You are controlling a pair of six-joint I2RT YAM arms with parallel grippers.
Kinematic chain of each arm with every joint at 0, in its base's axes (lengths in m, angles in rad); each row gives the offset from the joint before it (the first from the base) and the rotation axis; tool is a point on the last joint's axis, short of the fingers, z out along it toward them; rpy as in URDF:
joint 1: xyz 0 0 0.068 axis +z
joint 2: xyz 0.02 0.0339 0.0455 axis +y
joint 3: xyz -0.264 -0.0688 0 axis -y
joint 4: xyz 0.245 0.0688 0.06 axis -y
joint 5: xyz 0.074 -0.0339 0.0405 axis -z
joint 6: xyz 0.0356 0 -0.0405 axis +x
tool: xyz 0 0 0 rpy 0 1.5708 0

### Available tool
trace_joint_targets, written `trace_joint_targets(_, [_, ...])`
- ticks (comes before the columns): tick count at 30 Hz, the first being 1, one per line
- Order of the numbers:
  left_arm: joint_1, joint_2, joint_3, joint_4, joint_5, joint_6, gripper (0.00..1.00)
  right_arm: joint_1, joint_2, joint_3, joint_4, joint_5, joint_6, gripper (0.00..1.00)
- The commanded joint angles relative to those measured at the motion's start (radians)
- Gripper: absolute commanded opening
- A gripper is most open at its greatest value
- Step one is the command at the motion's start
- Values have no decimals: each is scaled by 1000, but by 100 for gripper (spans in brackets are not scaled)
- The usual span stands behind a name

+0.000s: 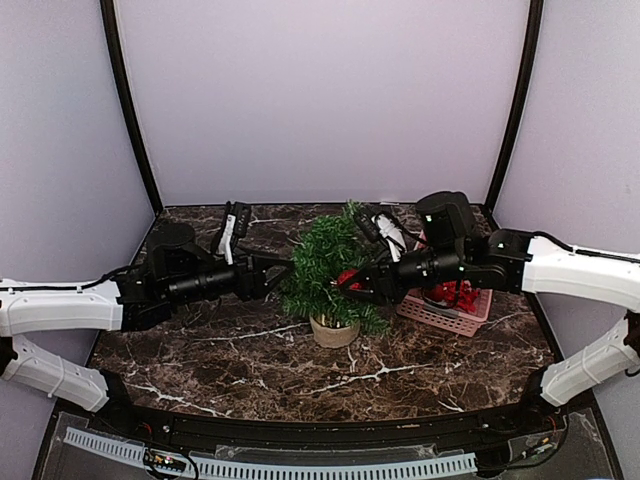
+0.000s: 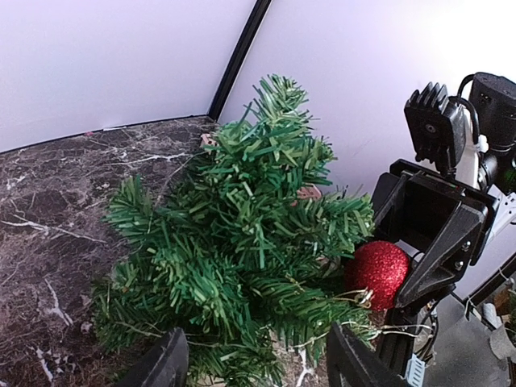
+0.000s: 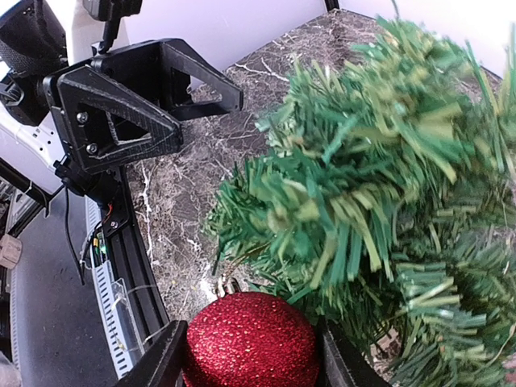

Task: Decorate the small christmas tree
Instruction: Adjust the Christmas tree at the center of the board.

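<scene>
The small christmas tree (image 1: 328, 262) stands mid-table on a round tan base (image 1: 334, 331). My right gripper (image 1: 350, 283) reaches in from the right, shut on a red glitter ball (image 3: 250, 343) with a gold loop on top. The ball (image 2: 376, 274) presses against the tree's (image 3: 387, 185) lower right branches. On the tree's left side, my left gripper (image 1: 282, 271) is open. In the left wrist view its fingers (image 2: 165, 361) stand wide apart, with the tree's (image 2: 242, 234) low branches just beyond them and nothing gripped.
A pink basket (image 1: 478, 318) of red and white ornaments sits at the right, partly under my right arm. Purple walls close in the back and sides.
</scene>
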Motion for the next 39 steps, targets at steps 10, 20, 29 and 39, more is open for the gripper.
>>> trace_joint_targets(10, [-41, 83, 61, 11, 98, 57, 66, 24, 6, -52, 89, -44, 60, 38])
trace_joint_targets(20, [-105, 149, 97, -30, 67, 100, 60, 28, -5, -75, 92, -32, 89, 38])
trace_joint_targets(29, [-149, 173, 113, -76, 1, 138, 50, 31, -50, -106, 118, 28, 109, 40])
trace_joint_targets(39, [-160, 140, 86, -92, -42, 140, 49, 32, -71, -194, 220, 92, 152, 47])
